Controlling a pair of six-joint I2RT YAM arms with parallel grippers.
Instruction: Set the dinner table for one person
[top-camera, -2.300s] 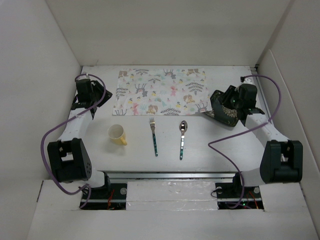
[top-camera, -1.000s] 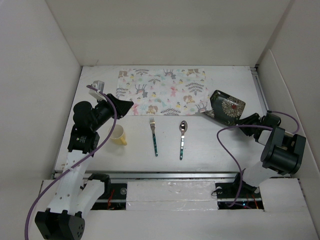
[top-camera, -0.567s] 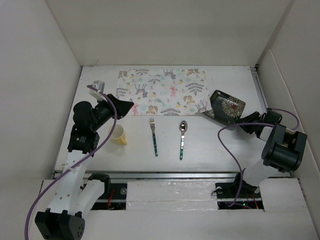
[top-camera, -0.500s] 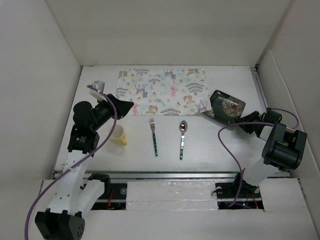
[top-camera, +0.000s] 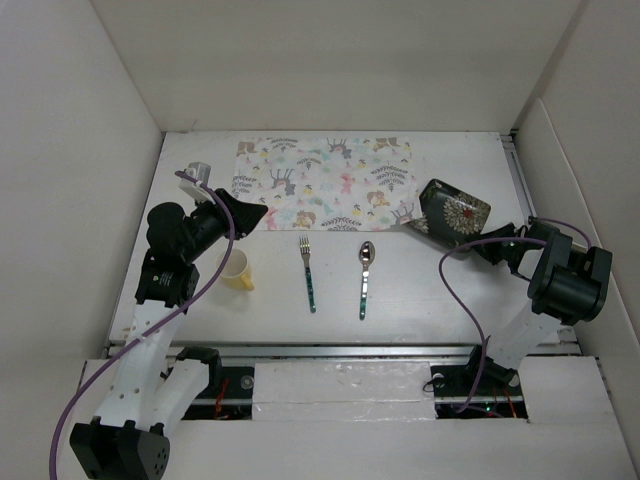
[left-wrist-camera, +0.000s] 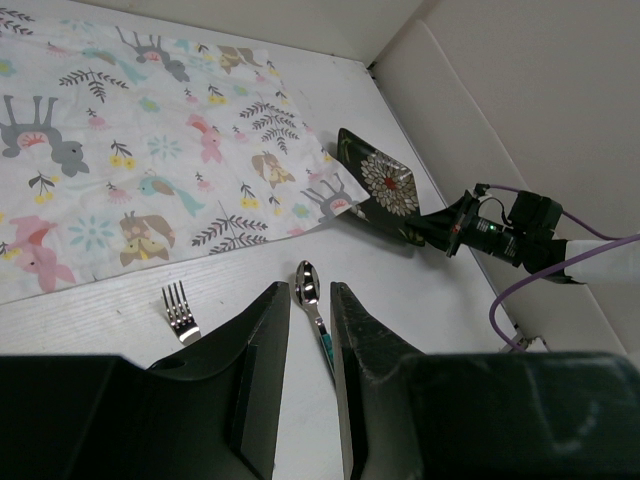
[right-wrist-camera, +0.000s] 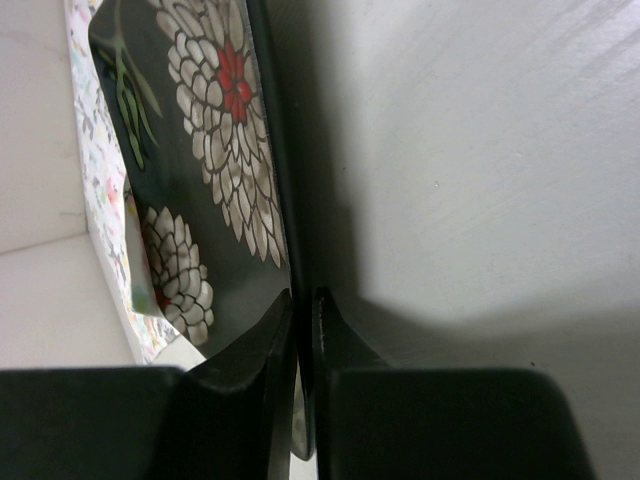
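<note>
The white dinner table (top-camera: 420, 290) holds a patterned placemat (top-camera: 325, 183) at the back. A dark flowered plate (top-camera: 455, 212) lies tilted at the mat's right corner. My right gripper (top-camera: 492, 246) is shut on its near right rim; in the right wrist view the fingers (right-wrist-camera: 303, 292) pinch the plate's edge (right-wrist-camera: 200, 150). My left gripper (top-camera: 255, 213) hovers over the mat's left corner, jaws nearly closed with nothing between them (left-wrist-camera: 308, 288). A fork (top-camera: 308, 270), a spoon (top-camera: 365, 278) and a yellow cup (top-camera: 235, 270) lie in front of the mat.
White walls enclose the table on the left, back and right. The right arm's purple cable (top-camera: 455, 290) loops over the table's right side. The left wrist view shows the placemat (left-wrist-camera: 120, 170), plate (left-wrist-camera: 385, 190), fork (left-wrist-camera: 178, 305) and spoon (left-wrist-camera: 304, 275).
Since 2.3 s ago the left arm has risen from its rest at far left and reached toward the mat. The right arm has dropped back to the right and closed on the plate's rim.
</note>
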